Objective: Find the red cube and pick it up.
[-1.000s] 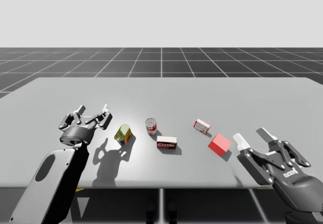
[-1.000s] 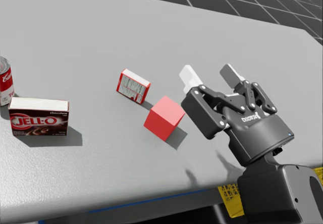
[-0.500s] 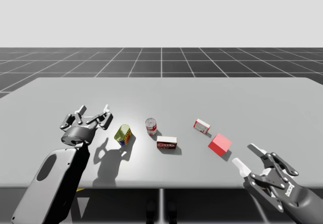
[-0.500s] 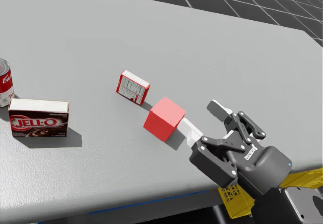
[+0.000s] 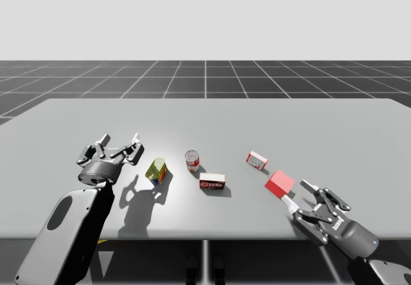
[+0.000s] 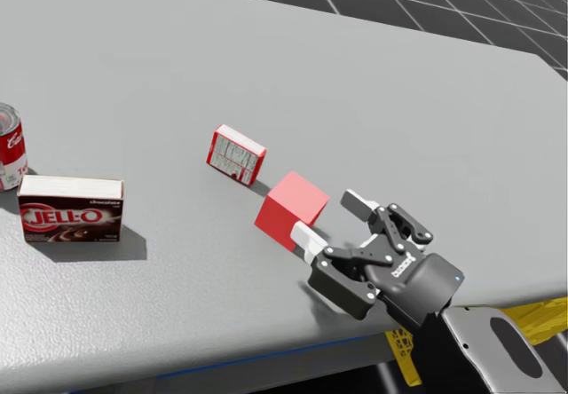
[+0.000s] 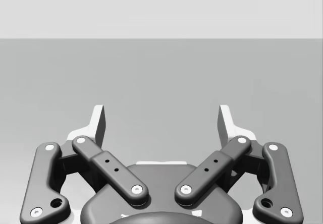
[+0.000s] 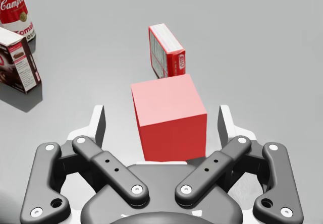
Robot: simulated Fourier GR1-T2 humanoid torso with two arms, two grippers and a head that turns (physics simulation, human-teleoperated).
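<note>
Right pincer (image 8: 162, 120): wide open, one finger on each side of the red cube (image 8: 169, 115), gripping nothing.
Contact: the right wrist view shows a strip of table (image 5: 321, 124) between each finger and the cube's side faces, so there is no touch on either side.
Head view check: one white fingertip overlaps the cube's near lower corner. Cannot tell touch from that angle.
Left pincer (image 7: 161, 120): open, nothing between its fingers, bare table ahead of it. In the high view it is held above the table's left part, near the yellow-green can (image 5: 156, 170), with its shadow on the table.
Hidden: in the right wrist view the lower part of the cube's near face sits behind the pincer's dark links.
Cut off: the red-and-white can (image 8: 15, 7) and the brown box (image 8: 17, 60) both run past the frame edge in the right wrist view. The can is also clipped in the head view.
Hard to read: how deep the cube sits between the fingers. Its far half reaches past the fingertips.
Cube position: flat on the table near the front edge on my right side, between the right pincer's fingers, roughly centred.
Cube neighbours: the small red-and-white box (image 8: 166, 50) stands just ahead of the cube, and the head view shows a narrow gap between them. The brown box and the red-and-white can lie well apart from it, towards my left.
</note>
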